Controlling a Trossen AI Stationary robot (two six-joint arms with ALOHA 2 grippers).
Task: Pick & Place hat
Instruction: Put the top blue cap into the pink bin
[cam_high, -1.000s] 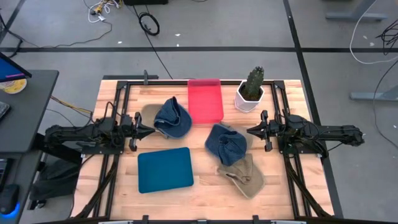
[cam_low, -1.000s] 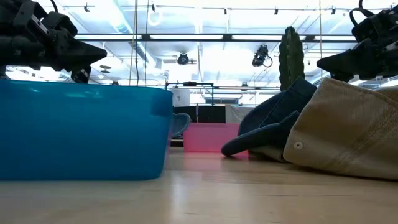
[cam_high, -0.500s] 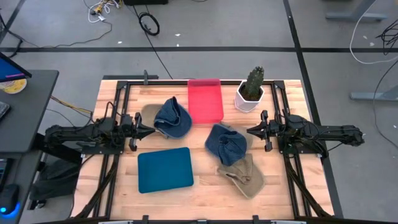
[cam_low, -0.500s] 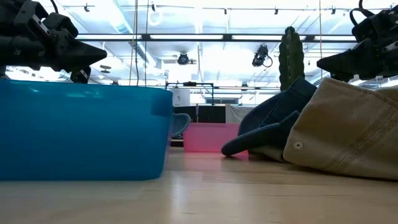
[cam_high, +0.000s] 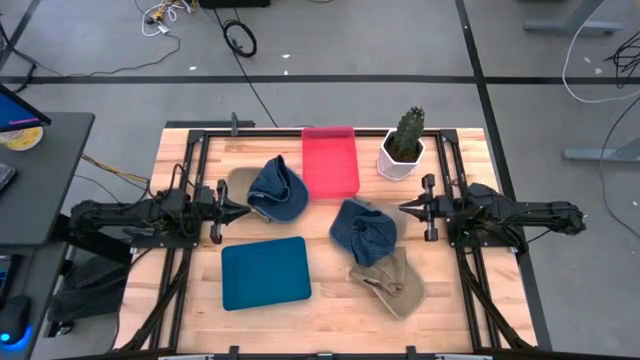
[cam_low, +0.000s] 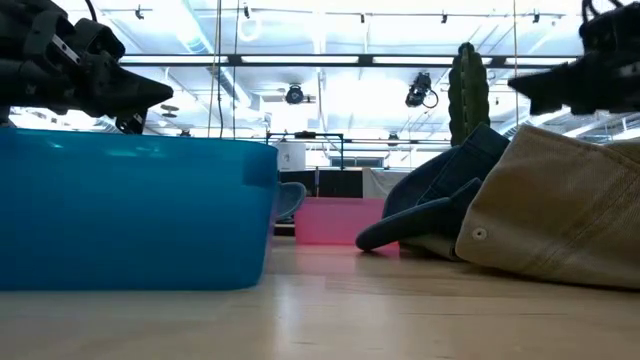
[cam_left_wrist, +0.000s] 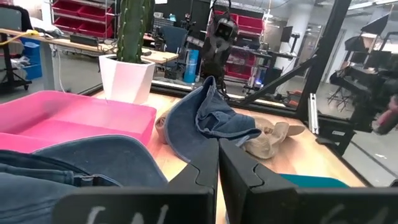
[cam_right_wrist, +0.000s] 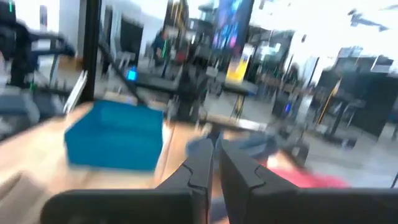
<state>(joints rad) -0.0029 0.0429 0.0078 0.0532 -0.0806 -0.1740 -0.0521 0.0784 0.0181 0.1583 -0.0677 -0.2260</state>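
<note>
The left gripper (cam_high: 243, 209) is clenched on nothing at centre left of the high view, its tip just beside a blue hat (cam_high: 277, 188). The right gripper (cam_high: 404, 209), also clenched and empty, sits centre right near a second blue hat (cam_high: 362, 229); a tan hat (cam_high: 390, 280) lies lower right. Risk: closed fingers may shove a hat instead of gripping it

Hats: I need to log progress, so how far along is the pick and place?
Nothing looks done: the teal bin and pink bin hold no hat. Nothing is in hand: the left gripper and right gripper hover with fingers shut and empty. Hats remain on the table: the left denim hat, a tan hat under it, the middle denim hat and the lower right tan hat.
</note>
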